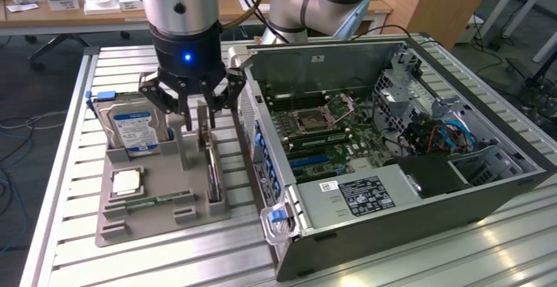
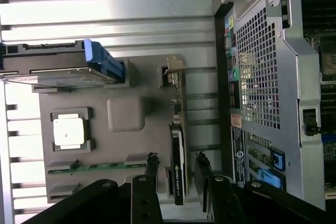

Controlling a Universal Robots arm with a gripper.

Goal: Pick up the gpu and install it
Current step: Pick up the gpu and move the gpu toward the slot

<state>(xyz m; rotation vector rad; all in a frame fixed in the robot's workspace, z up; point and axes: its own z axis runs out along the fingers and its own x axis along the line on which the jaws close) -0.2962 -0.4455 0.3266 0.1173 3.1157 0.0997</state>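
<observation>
Nearest in the exterior view, the slotted aluminium table (image 1: pixel 130 261) runs across the bottom of the frame. The open computer case (image 1: pixel 392 225) lies on its side in the lower right, with a blue latch (image 1: pixel 276 215) at its near corner.

In the lower left sits a grey parts tray (image 1: pixel 165 225). A narrow green memory stick (image 1: pixel 148 202) stands on edge along the tray's near part, and a square silver processor (image 1: pixel 127 181) sits in a pocket just behind it. The gpu (image 1: pixel 211 169) stands on edge in a slot along the tray's side nearest the case. It is a thin card running from near to far, just beside the case wall but apart from it. Farther back in the tray, a hard drive (image 1: pixel 135 130) with a blue-white label stands upright at the exterior view's left.

The gripper (image 1: pixel 200 114) hangs over the middle of the gpu. Its jaws are open, with one dark finger on each side of the card. In the wrist view the gpu (image 2: pixel 178 129) runs between the fingers (image 2: pixel 151 166), with a gap showing on either side, so nothing is clamped and the gripper (image 2: pixel 176 158) straddles the card.

Inside the case, at centre frame, the motherboard (image 1: pixel 322 130) lies exposed. Beyond it, the silver arm (image 1: pixel 182 13) rises out of the top of the frame. A desk (image 1: pixel 52 16) with small items crosses the upper left.
</observation>
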